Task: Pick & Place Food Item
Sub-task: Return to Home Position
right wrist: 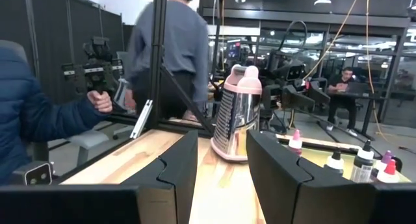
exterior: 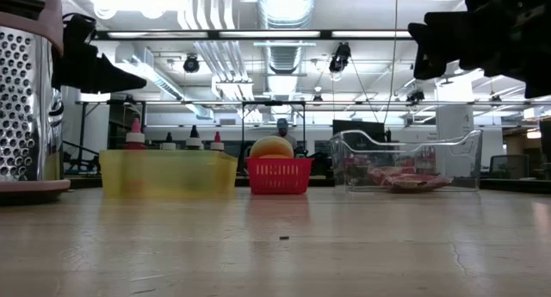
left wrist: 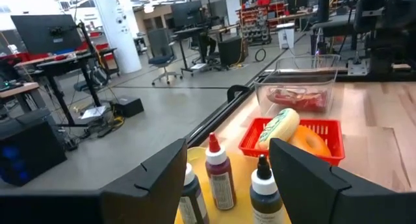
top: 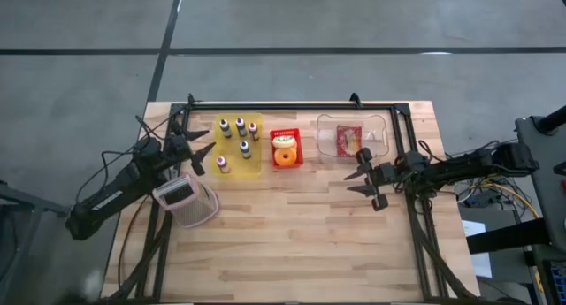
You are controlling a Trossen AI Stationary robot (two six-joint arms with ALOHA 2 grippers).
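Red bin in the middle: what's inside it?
An orange donut and a pale yellow food item lie in the red bin. Anything beneath them is covered.

Place: robotics lab in an open industrial hall.
Floor: bare concrete (top: 265, 22), dark lines across it.
Ceiling: exposed ducts (exterior: 280, 13), strip lights (exterior: 344, 34), all services in the open.
Rig: wooden table (top: 292, 243) inside a black frame (top: 292, 106). The left arm (top: 115, 190) and right arm (top: 469, 168) reach in from the sides, with loose wiring (top: 491, 199) by the right one.
Room behind: monitor (left wrist: 49, 32) on a desk, office chair (left wrist: 161, 52), red racks (left wrist: 257, 3), white pillar (left wrist: 117, 29).
People: standing person (right wrist: 175, 49) at the table end, seated person (right wrist: 348, 81) at a desk, blue sleeve (right wrist: 39, 113) close by.
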